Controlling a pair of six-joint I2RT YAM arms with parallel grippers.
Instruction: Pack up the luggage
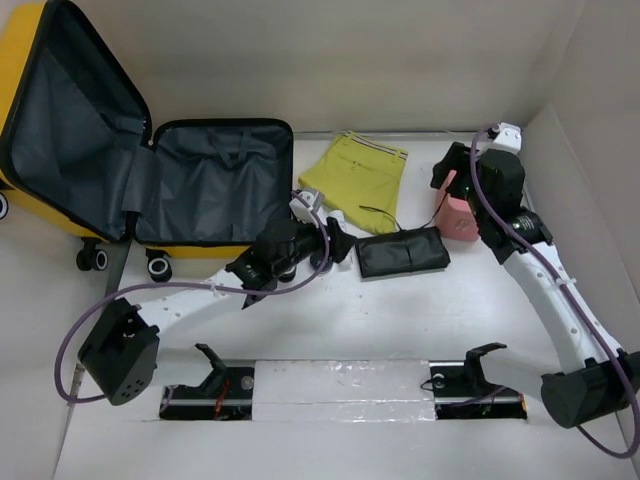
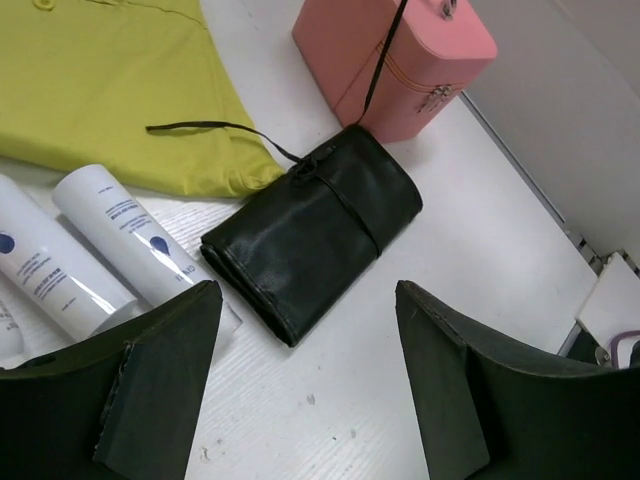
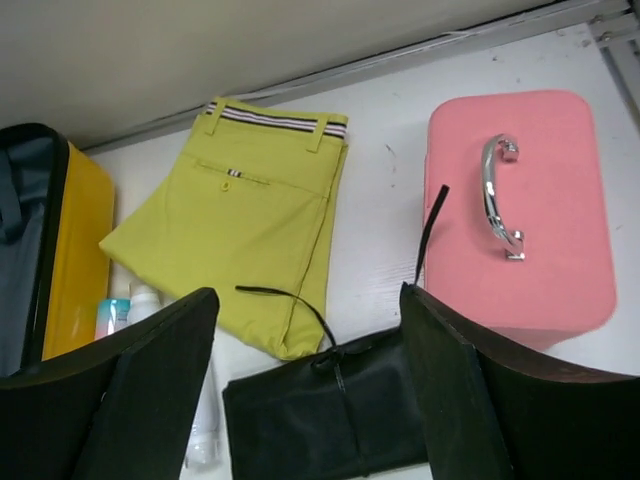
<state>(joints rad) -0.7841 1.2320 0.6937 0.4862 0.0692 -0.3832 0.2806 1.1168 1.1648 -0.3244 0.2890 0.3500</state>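
Left gripper [image 2: 307, 292] agape; rolled black pouch [image 2: 312, 232], perhaps leather.

In the top view the luggage [image 1: 70, 130] is running off the upper-left corner, so its open lid is showing only in part. The left arm [image 1: 200, 295] is covering most of the white tubes [image 2: 110, 228], and the right arm [image 1: 545, 290] is hiding part of the pink case [image 1: 462, 218]. In the left wrist view the top edge is cropping the yellow-green shorts [image 2: 100, 90] and the case, the left edge is cropping the tubes, and their print is coming out too small to read. In the right wrist view the right pincer [image 3: 305, 300] is being cut off by the bottom edge, and its fingers [image 3: 150, 400] are masking the right end of the black roll pouch [image 3: 330, 410] and most of the tubes.
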